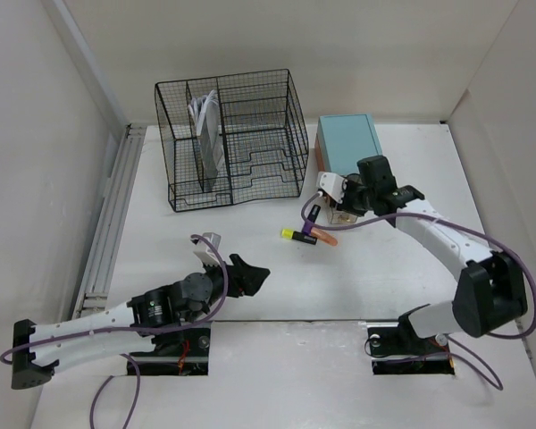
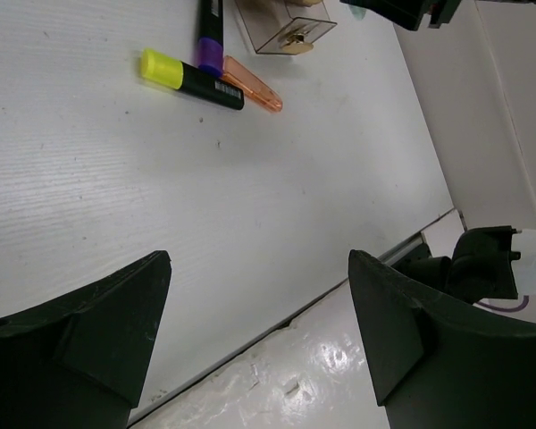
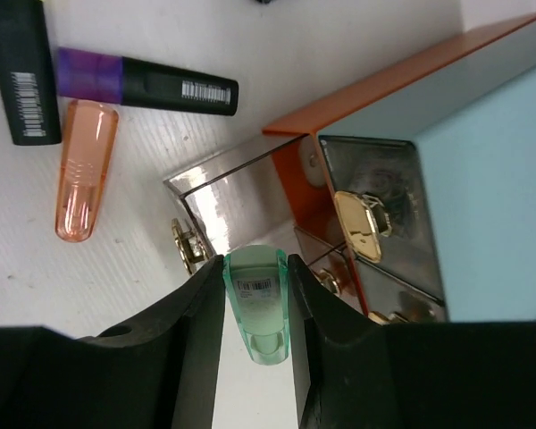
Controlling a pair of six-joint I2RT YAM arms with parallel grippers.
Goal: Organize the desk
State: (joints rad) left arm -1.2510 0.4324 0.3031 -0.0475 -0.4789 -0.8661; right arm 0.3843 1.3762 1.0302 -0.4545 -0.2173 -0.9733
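White and matte, the tabletop [image 1: 366,286] spreads from the arm bases to the far wall, with white walls at its sides; near its middle you see a yellow-capped highlighter [image 1: 297,236], a purple-capped marker [image 3: 143,82] and an orange marker [image 3: 82,165] lying close together. Just beyond them a clear drawer [image 3: 223,183] with a gold knob stands out from the teal drawer box [image 1: 348,138], which sits at the far right; your right hand [image 3: 257,279] hangs over this drawer, its fingers clamped on a green marker [image 3: 256,313] that is translucent. At the far side, left of centre, stands a black wire-mesh organizer [image 1: 232,134], with white papers [image 1: 205,121] upright in a tall slot on its left side; your left hand [image 2: 259,268] hovers low over the near part of the tabletop, fingers wide apart and empty.
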